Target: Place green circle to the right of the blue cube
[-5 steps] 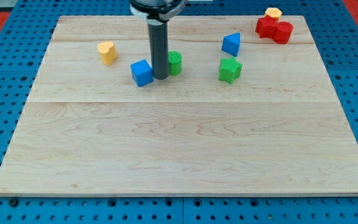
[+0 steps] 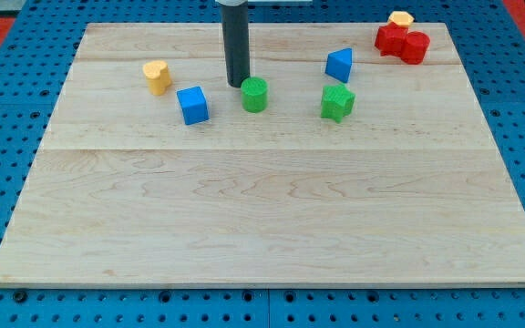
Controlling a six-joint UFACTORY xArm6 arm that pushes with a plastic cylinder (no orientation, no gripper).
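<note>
The green circle (image 2: 255,95), a short green cylinder, stands on the wooden board (image 2: 262,210) in the upper middle. The blue cube (image 2: 192,105) sits to its left with a gap between them. My tip (image 2: 237,85) is just above and left of the green circle, close to its upper left edge, and up and to the right of the blue cube. I cannot tell whether the tip touches the circle.
A yellow heart-shaped block (image 2: 158,76) lies left of the blue cube. A blue triangular block (image 2: 339,65) and a green star-like block (image 2: 336,102) lie to the right. Two red blocks (image 2: 401,41) and a small yellow block (image 2: 400,18) sit at the top right corner.
My tip moved up the view, from between the blue cube and the green circle to above the circle. The blue cube now sits further left and the circle shows in full.
</note>
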